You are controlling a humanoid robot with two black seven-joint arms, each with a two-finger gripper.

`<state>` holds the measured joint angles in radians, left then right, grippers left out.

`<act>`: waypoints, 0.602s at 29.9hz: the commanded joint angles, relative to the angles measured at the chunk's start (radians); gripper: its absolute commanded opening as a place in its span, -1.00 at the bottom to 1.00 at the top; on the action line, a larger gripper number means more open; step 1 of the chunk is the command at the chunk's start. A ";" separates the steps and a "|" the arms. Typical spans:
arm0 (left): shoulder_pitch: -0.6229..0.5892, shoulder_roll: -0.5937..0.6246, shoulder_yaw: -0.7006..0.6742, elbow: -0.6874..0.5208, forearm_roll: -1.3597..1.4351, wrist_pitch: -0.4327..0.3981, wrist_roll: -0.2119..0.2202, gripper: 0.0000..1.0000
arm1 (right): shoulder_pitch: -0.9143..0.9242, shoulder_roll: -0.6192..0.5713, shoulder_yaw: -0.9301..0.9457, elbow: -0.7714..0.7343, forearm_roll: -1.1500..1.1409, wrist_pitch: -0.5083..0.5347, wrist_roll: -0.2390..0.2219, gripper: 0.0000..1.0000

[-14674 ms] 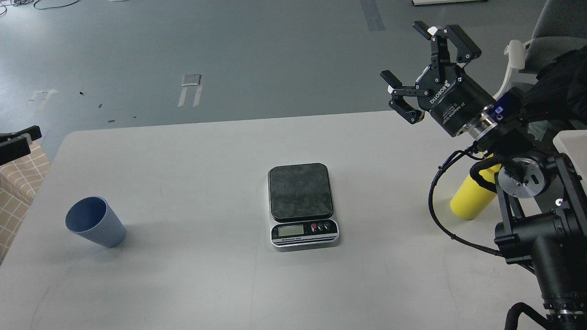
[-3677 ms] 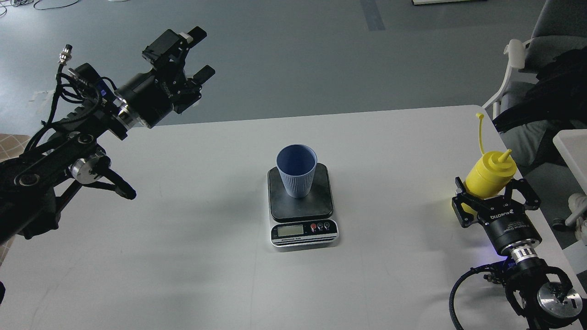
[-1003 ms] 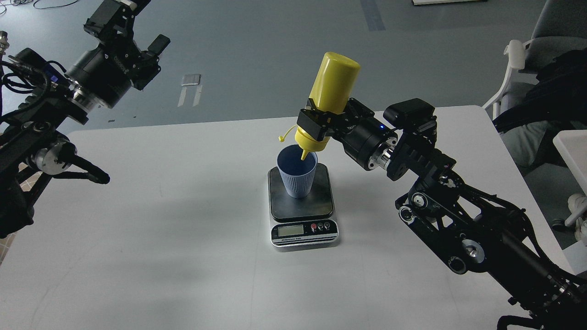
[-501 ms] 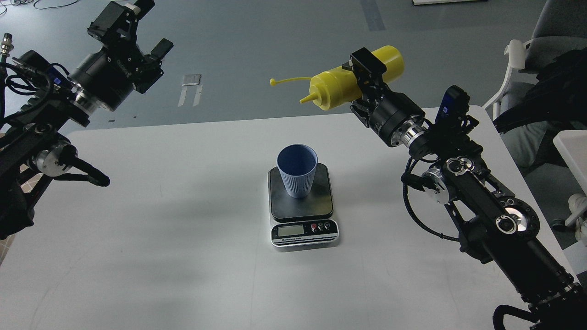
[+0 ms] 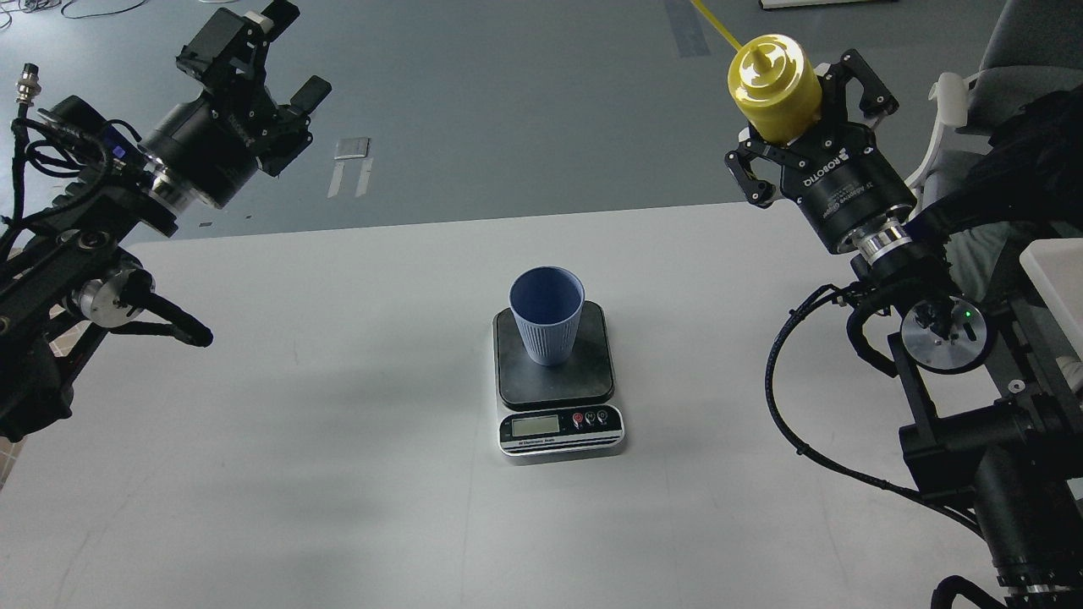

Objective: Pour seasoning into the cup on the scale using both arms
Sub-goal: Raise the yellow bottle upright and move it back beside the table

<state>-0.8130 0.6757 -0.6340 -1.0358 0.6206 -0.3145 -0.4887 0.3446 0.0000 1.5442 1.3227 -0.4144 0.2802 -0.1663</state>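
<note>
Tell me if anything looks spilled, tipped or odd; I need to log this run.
Nothing stands out. The cup stands upright on the scale, and no spill shows on the table. The right pincer holds the seasoning bottle aloft, off to the right of the cup. The left pincer is open and empty.

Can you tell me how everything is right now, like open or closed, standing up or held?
cup: upright on the scale, mouth open, contents not visible.
scale: flat on the table, display unreadable.
seasoning bottle: held up, uncapped, nozzle towards the camera.
right gripper: closed around the bottle.
left gripper: open, empty, raised.
table: holds the scale.
</note>
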 commanded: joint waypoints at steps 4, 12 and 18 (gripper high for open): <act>0.000 0.015 0.040 -0.006 0.001 0.000 0.000 1.00 | -0.182 0.000 0.039 -0.045 0.111 0.208 -0.007 -1.00; 0.000 0.041 0.077 -0.010 0.002 0.003 0.000 1.00 | -0.216 0.000 0.085 -0.111 0.233 0.208 -0.022 -1.00; 0.000 0.073 0.088 -0.035 0.002 0.008 0.000 1.00 | -0.217 0.000 0.160 -0.222 0.292 0.208 -0.022 -1.00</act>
<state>-0.8130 0.7311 -0.5563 -1.0583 0.6227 -0.3087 -0.4887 0.1290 0.0002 1.6615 1.1763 -0.1592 0.4891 -0.1887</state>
